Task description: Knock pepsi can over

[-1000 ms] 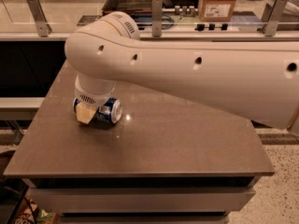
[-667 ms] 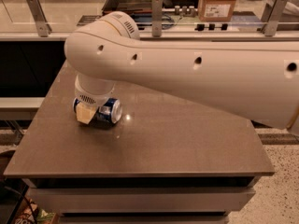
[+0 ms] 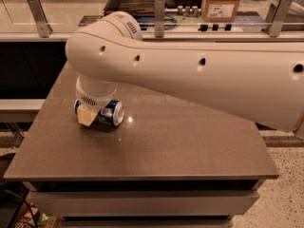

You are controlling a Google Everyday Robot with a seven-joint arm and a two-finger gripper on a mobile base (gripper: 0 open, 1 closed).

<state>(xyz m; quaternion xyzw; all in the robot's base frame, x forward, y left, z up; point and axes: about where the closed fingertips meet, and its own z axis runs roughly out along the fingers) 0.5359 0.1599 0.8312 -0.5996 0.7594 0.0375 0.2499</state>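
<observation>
The pepsi can [image 3: 110, 113] is dark blue with a silver end and lies on its side on the grey-brown table [image 3: 166, 146], at the left middle. Its silver end faces right. My gripper [image 3: 88, 114] comes down from the white arm [image 3: 190, 65] directly over the can's left part. One tan fingertip [image 3: 86, 116] shows in front of the can and touches it. The rest of the gripper is hidden behind the arm's wrist.
A glass rail with metal posts [image 3: 159, 13] runs behind the table. A cardboard box [image 3: 222, 3] stands beyond it at the back right. The table's front edge [image 3: 142, 178] is near the camera, with floor to the right.
</observation>
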